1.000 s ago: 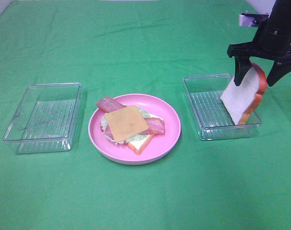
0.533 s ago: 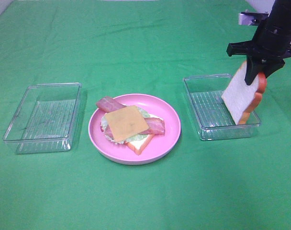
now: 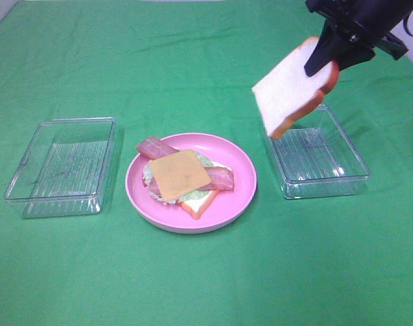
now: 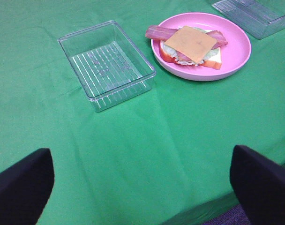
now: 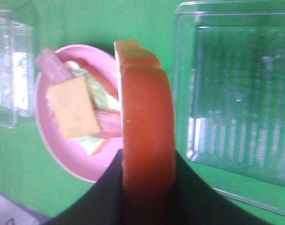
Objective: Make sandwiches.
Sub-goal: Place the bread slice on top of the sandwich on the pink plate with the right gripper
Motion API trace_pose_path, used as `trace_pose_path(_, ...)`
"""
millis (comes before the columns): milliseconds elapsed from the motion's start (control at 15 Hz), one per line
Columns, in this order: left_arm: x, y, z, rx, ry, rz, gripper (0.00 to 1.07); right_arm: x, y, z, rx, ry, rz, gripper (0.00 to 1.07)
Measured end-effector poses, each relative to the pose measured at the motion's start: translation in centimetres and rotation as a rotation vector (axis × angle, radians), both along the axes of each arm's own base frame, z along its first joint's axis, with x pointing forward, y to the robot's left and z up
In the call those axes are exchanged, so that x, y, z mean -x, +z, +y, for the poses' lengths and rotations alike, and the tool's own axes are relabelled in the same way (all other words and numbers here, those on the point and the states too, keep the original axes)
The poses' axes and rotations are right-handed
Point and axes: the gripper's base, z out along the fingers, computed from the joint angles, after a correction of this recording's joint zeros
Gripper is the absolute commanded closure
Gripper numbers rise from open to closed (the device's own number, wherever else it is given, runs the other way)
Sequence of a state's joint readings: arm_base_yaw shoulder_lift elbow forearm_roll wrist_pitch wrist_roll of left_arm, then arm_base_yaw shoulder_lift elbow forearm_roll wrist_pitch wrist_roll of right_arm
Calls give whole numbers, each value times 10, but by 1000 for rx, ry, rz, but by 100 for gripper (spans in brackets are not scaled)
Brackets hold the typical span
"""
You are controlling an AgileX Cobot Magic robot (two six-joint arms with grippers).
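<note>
Two clear ribbed trays flank the round pink plate (image 3: 191,182) on the green tabletop (image 3: 193,285): one tray (image 3: 61,166) to the plate's left in the high view, the other tray (image 3: 320,153) to its right. Both stand apart from the plate.

On the plate lies the part-built sandwich. Its bottom bread slice (image 3: 200,202) shows at the near edge of the stack, with its orange-brown crust poking out. Pale-green lettuce (image 3: 148,178) peeks from under the upper layers. Pink-red bacon strips (image 3: 154,146) cross the stack, and a thin yellow cheese slice (image 3: 178,174) lies on top, turned cornerwise.

A second bread slice (image 3: 288,93) hangs in the air, above and behind the gap between the plate and the right-hand tray, clear of both. It is tilted, white face toward the plate, crust edge toward the tray. The right end effector (image 3: 327,57) pinches it at its upper corner, black fingers (image 5: 147,197) pressed against both faces of the slice; in the right wrist view the crust runs edge-on between them, with the plate on one side and the tray on the other.

The left end effector (image 4: 141,187) is well back from the plate, near the front edge of the tabletop, its two fingers spread wide with nothing between them.
</note>
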State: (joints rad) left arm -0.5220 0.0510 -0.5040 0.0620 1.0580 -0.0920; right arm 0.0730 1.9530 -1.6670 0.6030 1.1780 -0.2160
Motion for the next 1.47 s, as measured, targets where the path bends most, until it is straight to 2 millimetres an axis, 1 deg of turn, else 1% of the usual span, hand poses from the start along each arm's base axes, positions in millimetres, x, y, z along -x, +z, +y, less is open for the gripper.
trace_pose_path(67, 0, 0, 0, 0, 0, 0, 10, 2, -3, 2, -32, 3, 12, 107)
trace_pose_path(200, 0, 0, 0, 0, 0, 0, 10, 7, -18, 15, -200, -13, 38, 107)
trace_pose_path(267, 0, 0, 0, 0, 0, 0, 10, 9, -26, 22, -254, -28, 37, 107)
trace_pose_path(467, 0, 0, 0, 0, 0, 0, 10, 23, -53, 57, -325, -48, 25, 107)
trace_pose_path(533, 0, 0, 0, 0, 0, 0, 10, 31, -65, 78, -339, -54, 14, 107)
trace_pose_path(667, 0, 0, 0, 0, 0, 0, 10, 35, -77, 100, -366, -47, 22, 107)
trace_pose_path(733, 0, 0, 0, 0, 0, 0, 10, 36, -83, 107, -380, -49, 44, 107)
trace_pose_path(1000, 0, 0, 0, 0, 0, 0, 10, 35, -116, 108, -362, -85, 124, 107)
trace_pose_path(1200, 0, 0, 0, 0, 0, 0, 10, 35, -132, 110, -371, -94, 181, 107)
trace_pose_path(1333, 0, 0, 0, 0, 0, 0, 10, 35, -135, 110, -368, -99, 185, 99)
trace_pose_path(1400, 0, 0, 0, 0, 0, 0, 10, 35, -135, 110, -368, -99, 186, 84)
trace_pose_path(1467, 0, 0, 0, 0, 0, 0, 10, 35, -135, 110, -368, -98, 186, 63)
